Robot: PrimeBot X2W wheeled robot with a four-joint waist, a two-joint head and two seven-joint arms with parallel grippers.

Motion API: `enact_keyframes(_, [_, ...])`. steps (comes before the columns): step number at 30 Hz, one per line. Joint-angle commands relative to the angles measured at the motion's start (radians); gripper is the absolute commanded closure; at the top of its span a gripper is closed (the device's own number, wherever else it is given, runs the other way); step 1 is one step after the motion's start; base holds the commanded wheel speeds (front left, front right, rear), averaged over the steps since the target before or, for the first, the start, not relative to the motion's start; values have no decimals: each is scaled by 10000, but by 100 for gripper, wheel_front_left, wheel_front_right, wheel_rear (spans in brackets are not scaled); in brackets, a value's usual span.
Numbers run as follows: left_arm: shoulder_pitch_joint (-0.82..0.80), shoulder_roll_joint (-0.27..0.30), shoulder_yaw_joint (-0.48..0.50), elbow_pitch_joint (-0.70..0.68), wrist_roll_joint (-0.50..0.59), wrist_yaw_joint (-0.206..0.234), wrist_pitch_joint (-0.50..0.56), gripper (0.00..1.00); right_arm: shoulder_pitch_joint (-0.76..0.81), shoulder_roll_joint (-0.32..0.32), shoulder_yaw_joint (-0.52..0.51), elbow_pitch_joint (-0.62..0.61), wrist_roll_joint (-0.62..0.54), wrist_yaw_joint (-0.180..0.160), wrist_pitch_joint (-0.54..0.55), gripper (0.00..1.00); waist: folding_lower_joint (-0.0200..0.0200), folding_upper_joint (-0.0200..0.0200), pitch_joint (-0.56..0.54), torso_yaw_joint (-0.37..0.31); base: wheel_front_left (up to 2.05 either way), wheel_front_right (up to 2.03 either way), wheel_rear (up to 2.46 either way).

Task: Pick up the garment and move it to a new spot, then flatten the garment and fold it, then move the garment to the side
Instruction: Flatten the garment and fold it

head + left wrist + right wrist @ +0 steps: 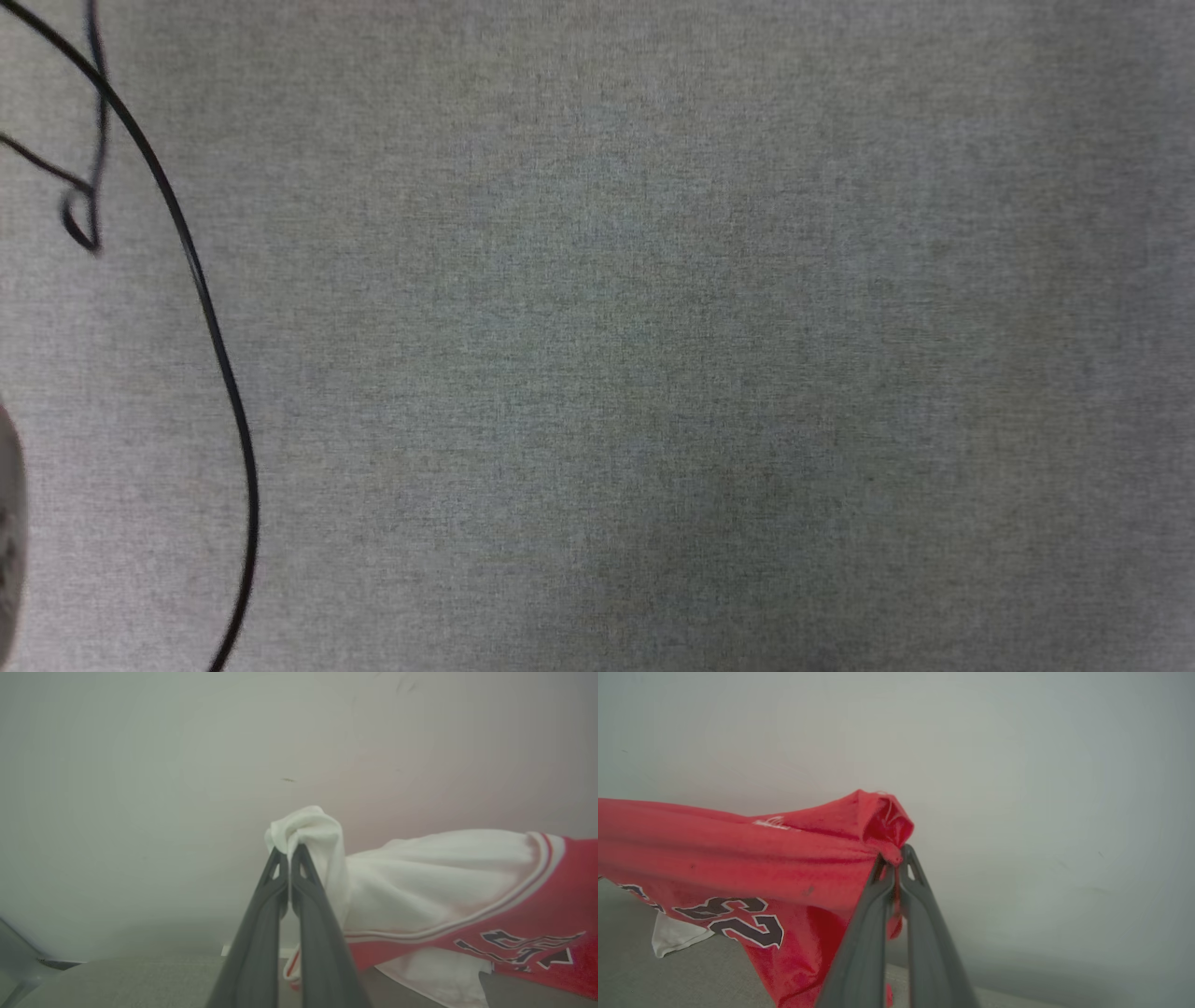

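Observation:
In the left wrist view my left gripper [289, 851] is shut on a bunched white sleeve end of the garment [448, 891], which stretches off to the right, red with black white-outlined print and thin red stripes at the sleeve edge. My right gripper [895, 856] is shut on a pinched red fold of the garment [738, 858], which spreads away to the left with the black number print hanging below. The cloth hangs lifted between both grippers above a grey surface, with a white sleeve corner trailing low.
The head view looks down on grey woven fabric [653, 355] with a thin black cable [210, 317] curving along its left side and a smaller cable loop [82, 219] at the upper left. A pale wall [187, 765] stands behind the lifted cloth.

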Motion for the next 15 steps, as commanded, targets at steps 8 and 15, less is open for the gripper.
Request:
enact_keyframes(8, [3169,-28,250,366,-734,-396,-390,100,3057,-91,1106,-41,1275,-25,-529,100,-2,0,-1366,-63,0,0,0])
enact_keyframes(15, [6296,-113,169,-320,-1207,-478,-499,100,5940,-606,1945,-714,2400,-28,-669,100,-2,0,-2775,-61,0,0,0])
